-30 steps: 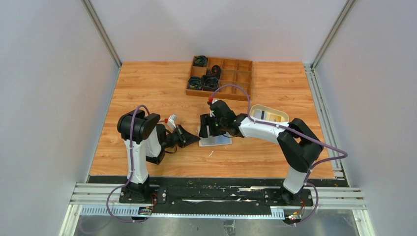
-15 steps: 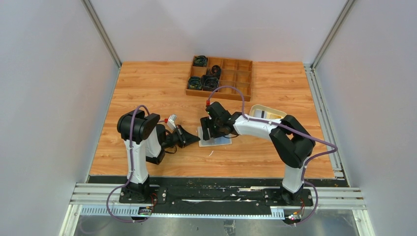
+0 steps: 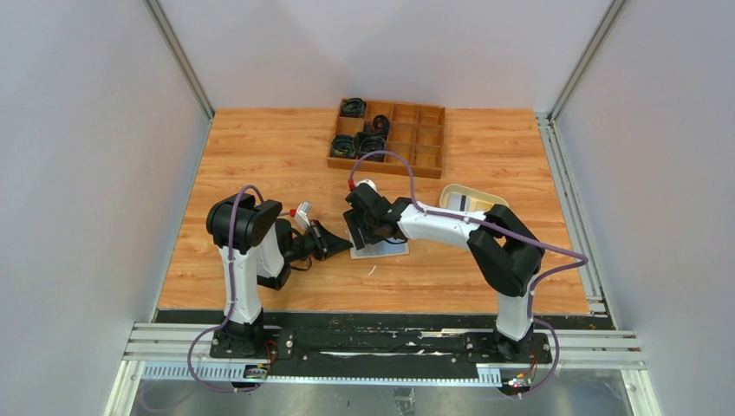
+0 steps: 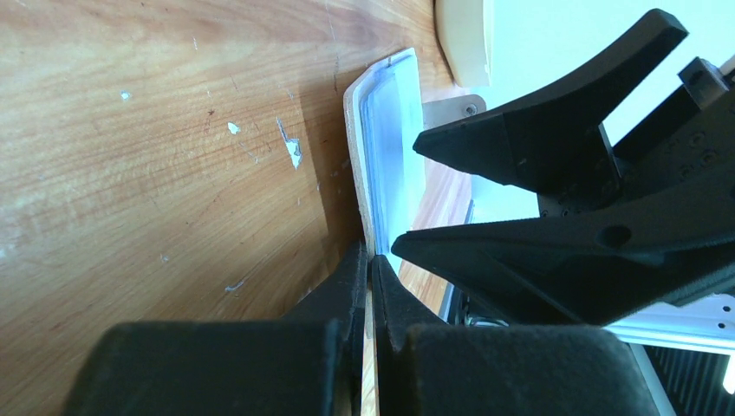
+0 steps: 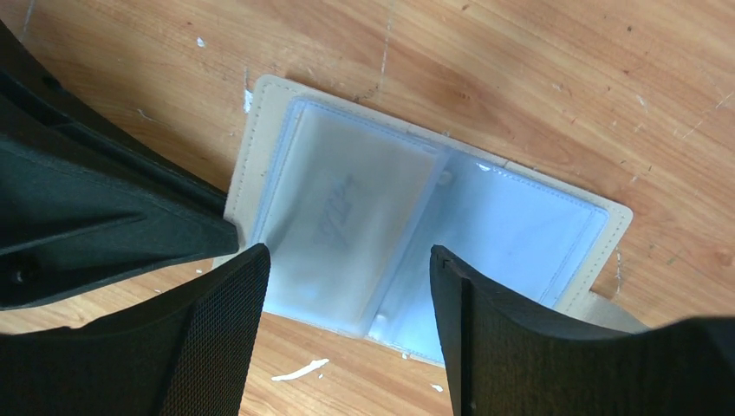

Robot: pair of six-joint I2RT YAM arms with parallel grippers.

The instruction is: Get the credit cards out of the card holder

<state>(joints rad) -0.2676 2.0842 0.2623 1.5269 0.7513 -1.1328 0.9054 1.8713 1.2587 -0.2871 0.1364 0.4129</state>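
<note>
The card holder (image 3: 387,249) lies open and flat on the table, beige rim, clear bluish sleeves inside (image 5: 511,230). A whitish card (image 5: 347,208) with faint lettering shows through its left sleeve. My left gripper (image 3: 347,245) is shut on the holder's left edge; in the left wrist view (image 4: 371,260) the beige edge (image 4: 354,139) runs between the closed tips. My right gripper (image 3: 362,230) is open and hovers just above the holder's left half, its fingers (image 5: 217,312) astride the middle fold, holding nothing.
A cream oval tray (image 3: 488,201) with flat things in it sits to the right of the holder. A brown wooden compartment box (image 3: 416,139) with dark coiled items stands at the back. White flecks mark the wood (image 5: 299,371).
My right gripper has turned above the open holder, its fingers hardly shifting. The left arm and the holder have stayed put.
</note>
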